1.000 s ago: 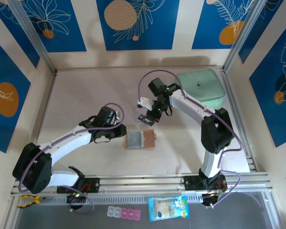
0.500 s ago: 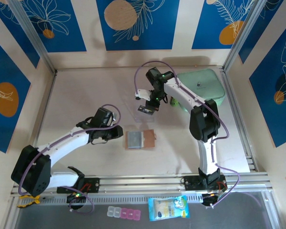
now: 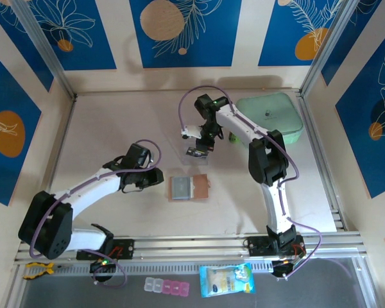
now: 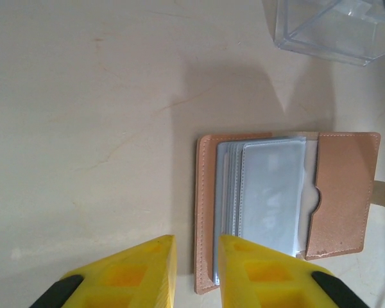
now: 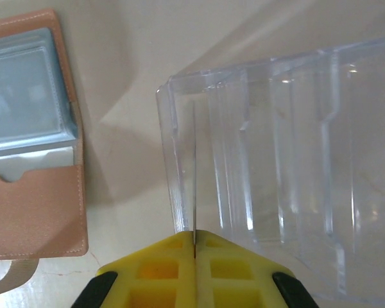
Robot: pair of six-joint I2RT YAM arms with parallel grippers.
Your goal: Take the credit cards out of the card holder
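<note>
Credit card (image 5: 194, 160) clenched edge-on by right gripper (image 5: 194, 247) against clear box (image 5: 276, 147), left gripper (image 4: 196, 247) slightly parted, empty, beside opened card holder (image 4: 343, 192).

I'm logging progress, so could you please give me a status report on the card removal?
Right gripper shut on thin card, edge-on at clear plastic compartment box. Left gripper slightly open at tan leather card holder. Nothing in the way.

Bright even light, soft shadows, sharp focus
</note>
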